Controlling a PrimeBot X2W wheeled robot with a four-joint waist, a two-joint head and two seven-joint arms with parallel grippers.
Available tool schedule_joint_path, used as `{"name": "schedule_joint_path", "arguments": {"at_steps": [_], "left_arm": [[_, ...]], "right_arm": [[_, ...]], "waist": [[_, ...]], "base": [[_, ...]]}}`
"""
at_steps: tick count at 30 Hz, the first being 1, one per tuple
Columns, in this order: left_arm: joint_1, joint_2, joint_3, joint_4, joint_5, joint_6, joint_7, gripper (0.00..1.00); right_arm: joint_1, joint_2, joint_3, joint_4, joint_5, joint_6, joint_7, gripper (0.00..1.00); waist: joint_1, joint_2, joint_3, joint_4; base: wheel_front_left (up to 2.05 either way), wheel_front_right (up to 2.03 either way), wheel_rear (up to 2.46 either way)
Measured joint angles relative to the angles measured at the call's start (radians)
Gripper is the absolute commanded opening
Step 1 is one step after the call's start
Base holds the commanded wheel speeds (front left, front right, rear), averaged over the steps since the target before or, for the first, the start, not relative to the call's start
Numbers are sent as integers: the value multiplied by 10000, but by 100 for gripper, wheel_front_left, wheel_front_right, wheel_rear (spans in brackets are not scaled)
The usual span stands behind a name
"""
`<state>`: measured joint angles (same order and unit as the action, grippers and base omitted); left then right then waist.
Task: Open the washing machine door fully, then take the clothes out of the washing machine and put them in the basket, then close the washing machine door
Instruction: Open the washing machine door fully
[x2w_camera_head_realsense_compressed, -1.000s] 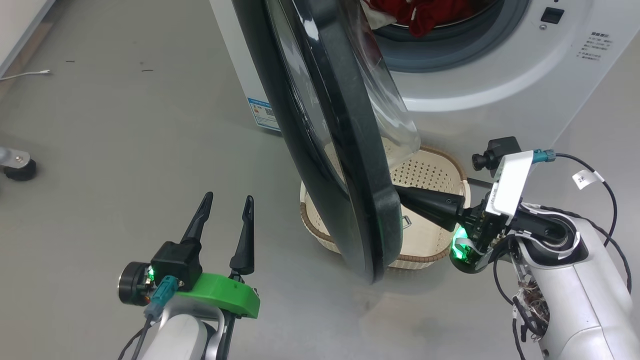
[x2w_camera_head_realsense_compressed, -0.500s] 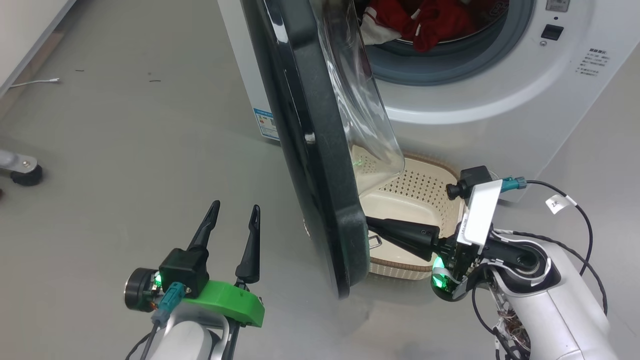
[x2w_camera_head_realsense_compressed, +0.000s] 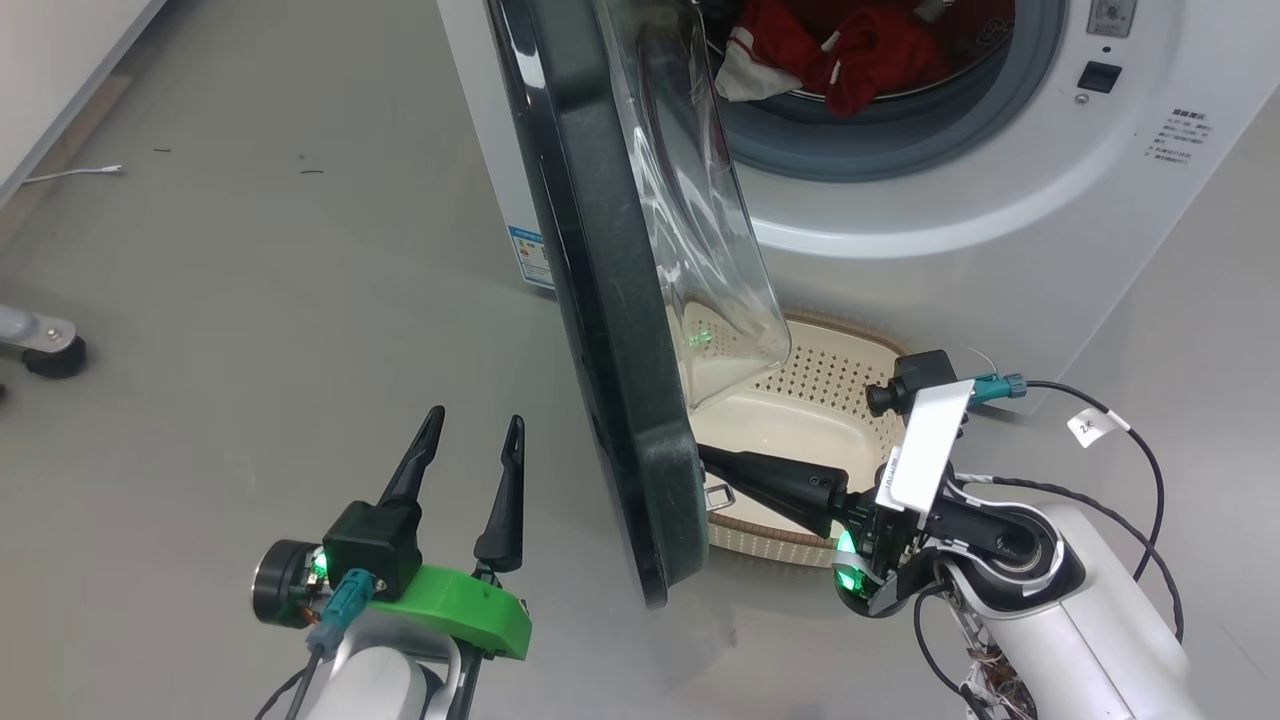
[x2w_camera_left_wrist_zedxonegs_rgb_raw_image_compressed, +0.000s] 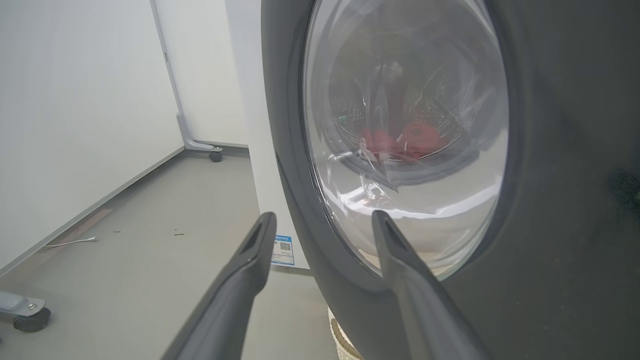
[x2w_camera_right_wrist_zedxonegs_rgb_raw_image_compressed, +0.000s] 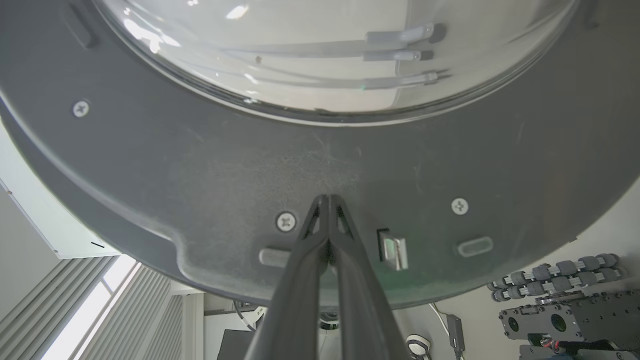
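The door (x2w_camera_head_realsense_compressed: 600, 300) swung wider, half-hiding basket (x2w_camera_head_realsense_compressed: 840, 375); right gripper (x2w_camera_head_realsense_compressed: 712, 459) jaws closed, left gripper (x2w_camera_head_realsense_compressed: 476, 417) wide.

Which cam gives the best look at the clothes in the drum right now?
Head view: the clothes lie in plain sight, red with white trim, inside the washing machine. Left wrist view catches them as blurred red patches through the washing machine door glass. Right wrist view faces the door's inner side instead.

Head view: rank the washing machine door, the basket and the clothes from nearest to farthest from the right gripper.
1. washing machine door, against the right gripper at its tips.
2. basket, just below it.
3. clothes, up inside the washing machine.
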<state>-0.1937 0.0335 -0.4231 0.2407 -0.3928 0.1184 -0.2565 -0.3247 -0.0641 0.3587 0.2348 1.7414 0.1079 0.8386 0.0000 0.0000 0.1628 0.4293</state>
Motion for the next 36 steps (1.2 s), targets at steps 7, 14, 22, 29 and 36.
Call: {"name": "schedule_joint_path", "arguments": {"at_steps": [7, 14, 22, 29, 36], "left_arm": [[16, 0, 105, -10, 4, 0, 0, 100], [115, 12, 357, -56, 107, 0, 0, 100], [117, 10, 336, -65, 109, 0, 0, 100], [139, 15, 472, -54, 161, 0, 0, 100], [149, 23, 401, -40, 165, 0, 0, 100]], "right_arm": [[154, 25, -245, -38, 12, 42, -546, 0], [347, 33, -1085, -401, 173, 58, -1285, 0], [1019, -322, -2253, -1124, -449, 132, -2410, 21], [1673, -803, -2922, -1816, -1544, 132, -3394, 100], [2515, -1152, -3277, -2073, -2506, 132, -4312, 100]], "waist": [[0, 0, 16, -93], [0, 0, 1, -356], [0, 0, -93, -588], [0, 0, -190, -743], [0, 0, -236, -842]], "base": [[0, 0, 0], [0, 0, 0], [0, 0, 0], [0, 0, 0], [0, 0, 0]]}}
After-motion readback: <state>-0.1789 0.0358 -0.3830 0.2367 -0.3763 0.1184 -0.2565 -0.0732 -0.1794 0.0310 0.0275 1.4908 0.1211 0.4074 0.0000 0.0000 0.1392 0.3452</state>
